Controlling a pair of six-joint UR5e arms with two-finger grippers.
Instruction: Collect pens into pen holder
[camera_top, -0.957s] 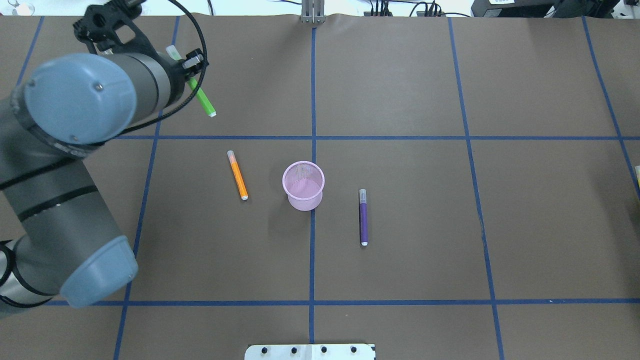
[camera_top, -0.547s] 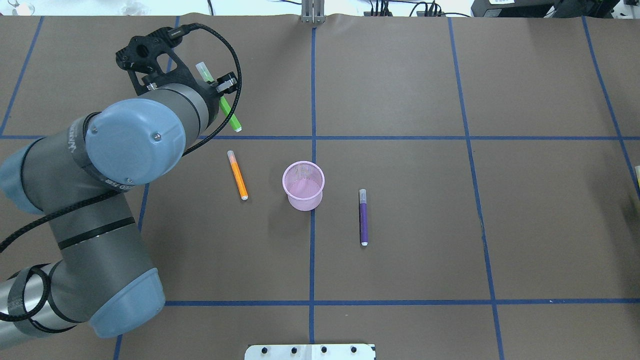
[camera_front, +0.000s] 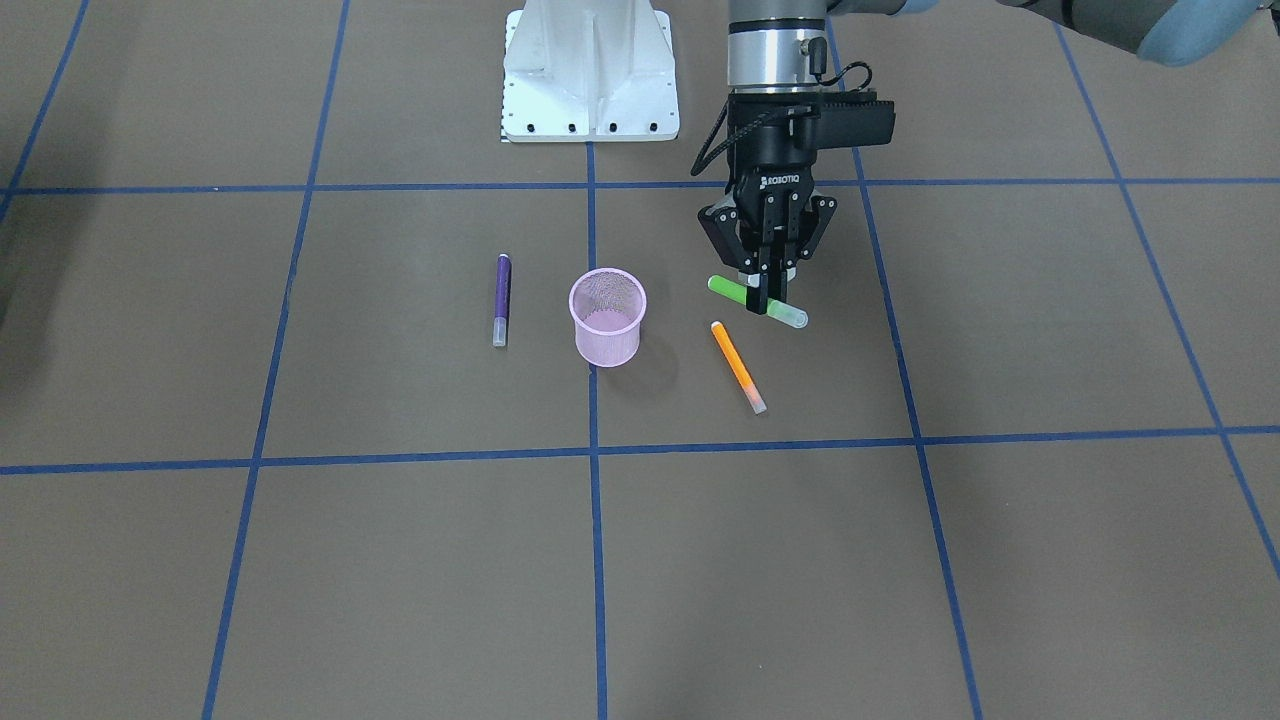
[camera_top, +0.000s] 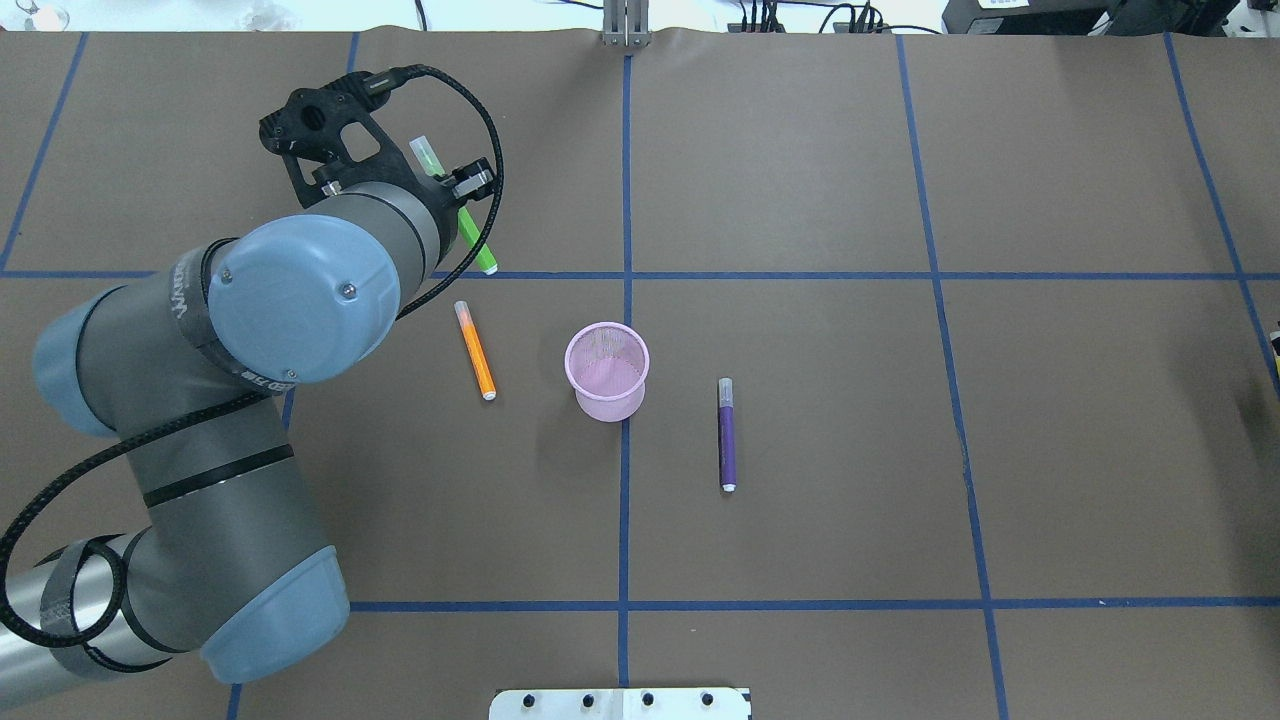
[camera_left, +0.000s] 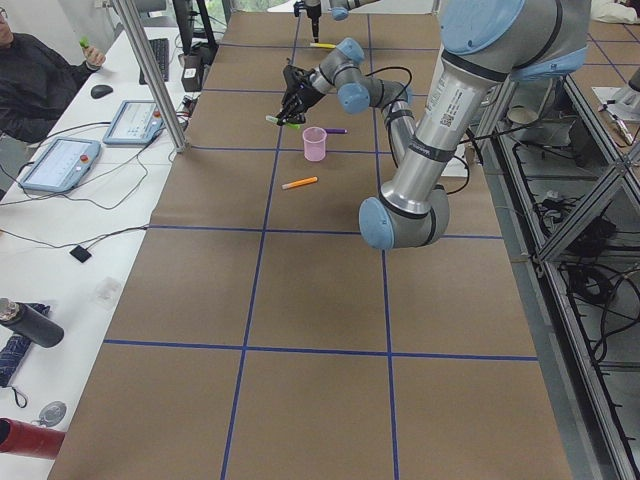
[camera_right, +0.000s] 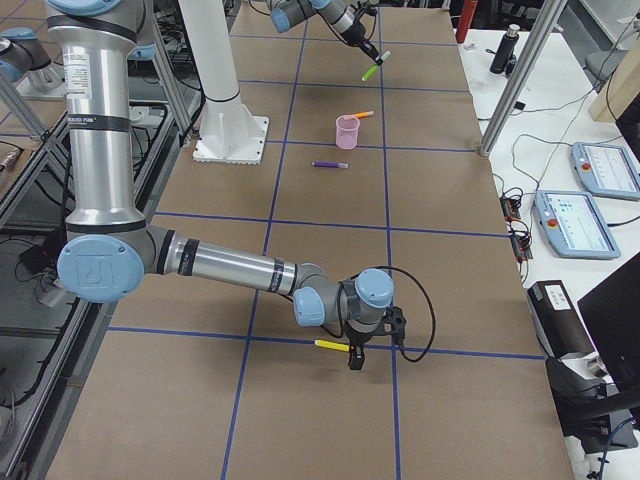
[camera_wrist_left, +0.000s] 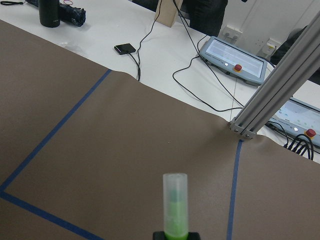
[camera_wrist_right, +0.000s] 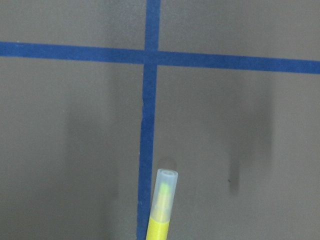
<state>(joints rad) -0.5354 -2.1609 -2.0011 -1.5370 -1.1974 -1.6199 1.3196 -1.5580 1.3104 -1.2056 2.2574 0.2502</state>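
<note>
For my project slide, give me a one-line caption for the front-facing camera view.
Left gripper holds the green pen near the pink pen holder; orange pen and purple pen lie flat.

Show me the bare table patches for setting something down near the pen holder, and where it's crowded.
Free: the table stretch right of the purple pen in the overhead view, and the near strip between the pen holder and the base plate. Crowded: left of the holder, where the orange pen lies and the left gripper holds the green pen above.
</note>
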